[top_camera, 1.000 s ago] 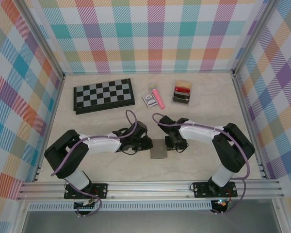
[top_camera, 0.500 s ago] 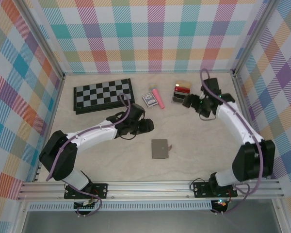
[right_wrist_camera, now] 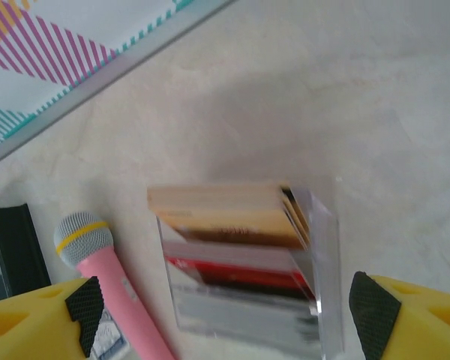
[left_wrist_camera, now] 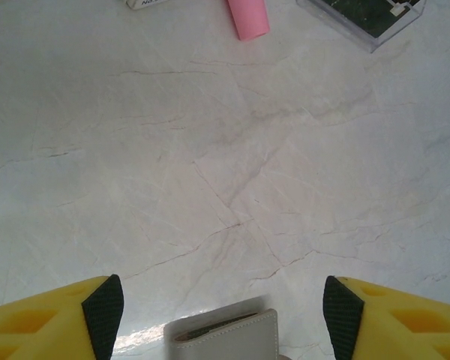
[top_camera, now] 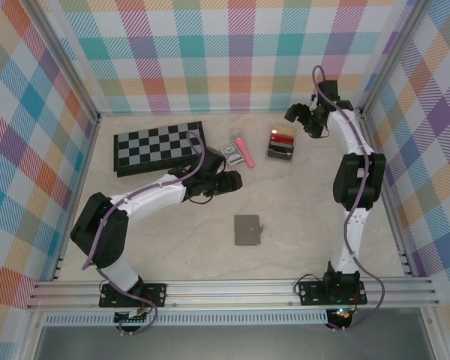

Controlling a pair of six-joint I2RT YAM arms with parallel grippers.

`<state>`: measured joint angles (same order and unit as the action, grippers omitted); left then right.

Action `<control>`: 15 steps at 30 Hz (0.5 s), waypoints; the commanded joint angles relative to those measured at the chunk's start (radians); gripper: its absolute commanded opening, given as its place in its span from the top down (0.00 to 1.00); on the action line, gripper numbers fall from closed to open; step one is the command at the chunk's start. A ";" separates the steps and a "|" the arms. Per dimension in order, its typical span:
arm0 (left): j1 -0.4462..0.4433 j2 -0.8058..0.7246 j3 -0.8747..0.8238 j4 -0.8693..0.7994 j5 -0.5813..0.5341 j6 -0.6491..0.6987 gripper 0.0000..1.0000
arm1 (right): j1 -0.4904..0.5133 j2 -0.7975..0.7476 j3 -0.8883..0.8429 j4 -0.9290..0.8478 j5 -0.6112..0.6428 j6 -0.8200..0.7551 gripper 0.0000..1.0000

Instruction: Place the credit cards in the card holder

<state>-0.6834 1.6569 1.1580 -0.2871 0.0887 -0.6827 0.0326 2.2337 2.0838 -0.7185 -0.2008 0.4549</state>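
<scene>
The credit cards stand in a clear slotted rack at the back of the table: a tan-yellow one at the back, a red one in front, a dark one lower down. My right gripper hovers open above the rack, and from above the right gripper sits just behind and right of it. The card holder, a flat grey-brown wallet, lies closed in the middle of the table. My left gripper is open behind and left of it. The card holder shows at the bottom edge between the spread left gripper pads.
A pink microphone and a small patterned card box lie left of the rack. A folded chessboard lies at the back left. Checked walls and metal rails enclose the table.
Both grippers have left the card holder and opened. The right arm swung to the back over the rack. The left arm drew back and up, away from the card holder.
</scene>
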 commanded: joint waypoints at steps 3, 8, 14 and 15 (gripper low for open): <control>0.015 0.010 0.037 -0.021 0.021 0.023 0.26 | -0.013 0.182 0.274 -0.114 -0.053 -0.019 0.12; 0.019 0.020 0.041 -0.027 0.025 0.022 0.25 | -0.019 0.294 0.408 -0.141 -0.080 -0.017 0.12; 0.022 0.030 0.049 -0.032 0.034 0.024 0.25 | -0.035 0.366 0.428 -0.118 -0.186 -0.036 0.13; 0.022 0.035 0.052 -0.035 0.038 0.023 0.25 | -0.036 0.383 0.443 -0.124 -0.210 -0.045 0.13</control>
<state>-0.6724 1.6794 1.1755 -0.2943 0.1078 -0.6788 0.0059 2.5767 2.4722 -0.8146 -0.3161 0.4477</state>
